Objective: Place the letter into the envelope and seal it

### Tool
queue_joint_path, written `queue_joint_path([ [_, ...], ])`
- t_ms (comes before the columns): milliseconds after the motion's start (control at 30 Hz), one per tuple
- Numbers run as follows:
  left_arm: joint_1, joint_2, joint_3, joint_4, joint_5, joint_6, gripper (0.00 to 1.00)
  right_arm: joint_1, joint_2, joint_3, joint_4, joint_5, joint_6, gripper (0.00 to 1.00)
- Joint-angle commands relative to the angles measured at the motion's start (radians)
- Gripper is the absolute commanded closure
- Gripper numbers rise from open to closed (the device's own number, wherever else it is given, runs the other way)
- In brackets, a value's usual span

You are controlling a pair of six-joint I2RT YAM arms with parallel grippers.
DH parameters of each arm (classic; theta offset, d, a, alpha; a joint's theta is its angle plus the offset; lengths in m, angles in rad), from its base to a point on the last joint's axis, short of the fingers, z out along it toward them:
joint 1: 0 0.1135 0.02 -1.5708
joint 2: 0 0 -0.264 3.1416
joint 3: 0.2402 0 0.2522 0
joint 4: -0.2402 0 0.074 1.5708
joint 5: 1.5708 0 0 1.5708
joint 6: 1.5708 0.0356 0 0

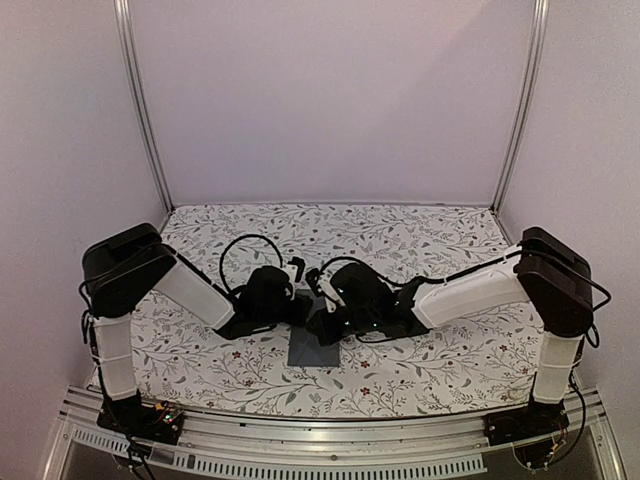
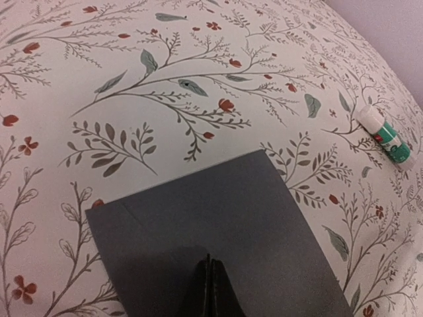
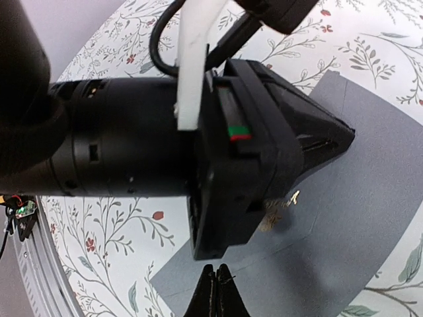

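Note:
The dark slate-grey envelope [image 1: 313,347] lies flat on the floral tablecloth between the two arms. In the left wrist view the envelope [image 2: 218,218] fills the lower middle, and my left gripper [image 2: 210,277] is shut with its tips over it, nothing showing between the fingers. In the right wrist view my right gripper [image 3: 217,281] is shut over the envelope's [image 3: 357,218] near edge, and the left gripper [image 3: 330,142] points down at the envelope just beyond. A small gold mark [image 3: 284,201] shows on the envelope. The tan letter is not visible. In the top view both grippers meet over the envelope: left [image 1: 298,308], right [image 1: 322,322].
A small teal-white tube [image 2: 384,135] lies on the tablecloth to the right of the envelope in the left wrist view. The floral tablecloth [image 1: 400,240] covers the table. Metal frame posts [image 1: 140,110] stand at the back corners.

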Motion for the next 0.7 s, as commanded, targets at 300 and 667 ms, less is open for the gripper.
queue_joint_path([
  [300, 0.012, 0.002, -0.039, -0.094, 0.039, 0.006, 1.0, -0.07, 0.185, 0.07, 0.071, -0.093, -0.006, 0.99],
  [667, 0.011, -0.004, -0.045, -0.091, 0.05, 0.007, 1.0, -0.116, 0.169, 0.036, 0.051, -0.067, 0.011, 1.0],
])
